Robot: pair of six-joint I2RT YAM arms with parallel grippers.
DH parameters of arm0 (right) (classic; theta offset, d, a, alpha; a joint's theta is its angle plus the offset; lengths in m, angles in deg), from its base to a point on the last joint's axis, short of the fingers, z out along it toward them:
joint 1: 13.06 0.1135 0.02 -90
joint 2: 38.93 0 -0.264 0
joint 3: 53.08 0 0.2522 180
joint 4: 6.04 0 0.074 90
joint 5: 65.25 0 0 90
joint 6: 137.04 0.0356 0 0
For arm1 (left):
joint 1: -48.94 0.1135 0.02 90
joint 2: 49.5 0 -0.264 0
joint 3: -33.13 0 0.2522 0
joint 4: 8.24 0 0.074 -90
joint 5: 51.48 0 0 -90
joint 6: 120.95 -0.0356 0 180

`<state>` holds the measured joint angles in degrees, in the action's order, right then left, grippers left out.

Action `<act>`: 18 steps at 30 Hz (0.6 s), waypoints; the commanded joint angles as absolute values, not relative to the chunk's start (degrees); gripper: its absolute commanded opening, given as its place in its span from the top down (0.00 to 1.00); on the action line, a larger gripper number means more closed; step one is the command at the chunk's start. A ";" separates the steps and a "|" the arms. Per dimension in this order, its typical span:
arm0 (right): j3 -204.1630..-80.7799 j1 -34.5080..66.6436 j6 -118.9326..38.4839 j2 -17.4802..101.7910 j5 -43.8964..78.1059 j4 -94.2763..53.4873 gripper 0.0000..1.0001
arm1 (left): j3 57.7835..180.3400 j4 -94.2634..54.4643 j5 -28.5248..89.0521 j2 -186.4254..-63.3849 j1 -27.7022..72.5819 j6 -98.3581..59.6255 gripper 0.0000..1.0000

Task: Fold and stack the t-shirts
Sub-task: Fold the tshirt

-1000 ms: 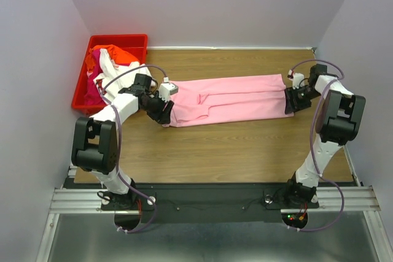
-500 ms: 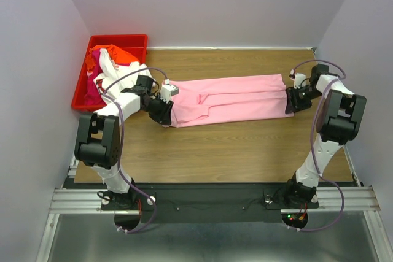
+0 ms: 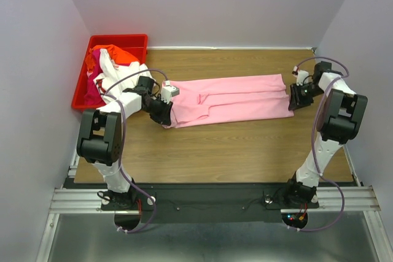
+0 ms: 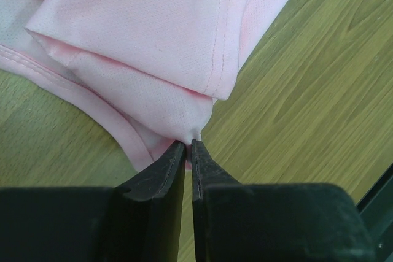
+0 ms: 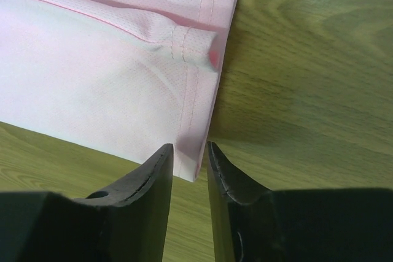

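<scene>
The light pink t-shirt [image 3: 233, 99] lies folded into a long band across the wooden table. My left gripper [image 3: 164, 112] is at its near-left corner and is shut on the cloth; the left wrist view shows the pink shirt [image 4: 153, 29] pinched at the tips of the gripper [image 4: 188, 143]. My right gripper [image 3: 294, 99] is at the shirt's near-right corner. In the right wrist view its fingers [image 5: 190, 149] stand slightly apart, with the hem corner of the shirt [image 5: 92, 78] lying loose between them. White [image 3: 108, 69], orange-red [image 3: 120, 55] and magenta [image 3: 92, 93] shirts are piled in the bin.
A red plastic bin [image 3: 120, 38] stands at the back left corner against the left wall. Walls close in the table on the left, back and right. Bare wood [image 3: 233, 151] lies in front of the shirt.
My right gripper has hardly moved at the shirt's end. My left arm's links have swung a little; its gripper stays on the corner. The shirt has hardly moved.
</scene>
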<state>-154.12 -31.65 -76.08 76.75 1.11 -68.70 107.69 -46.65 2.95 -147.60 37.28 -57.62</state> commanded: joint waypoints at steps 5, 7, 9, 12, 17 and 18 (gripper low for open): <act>-156.40 -32.13 -75.69 78.49 0.66 -70.34 0.61 | 109.73 -46.35 1.35 -147.23 37.16 -57.14 0.77; -156.57 -32.13 -75.52 78.67 0.57 -70.51 0.61 | 109.73 -46.17 1.35 -147.50 37.16 -57.14 0.76; -156.57 -32.13 -75.60 78.76 0.58 -70.60 0.63 | 109.73 -46.00 1.17 -147.50 37.16 -57.05 0.76; -156.92 -32.13 -75.69 78.59 0.75 -70.86 0.80 | 109.82 -45.82 0.91 -147.50 37.16 -56.79 0.83; -157.19 -32.83 -76.22 77.09 1.45 -71.39 0.99 | 109.47 -47.40 1.52 -145.48 37.16 -58.36 1.00; -157.01 -33.36 -76.65 76.66 1.98 -71.48 1.00 | 109.21 -48.45 1.87 -144.87 37.16 -58.80 1.00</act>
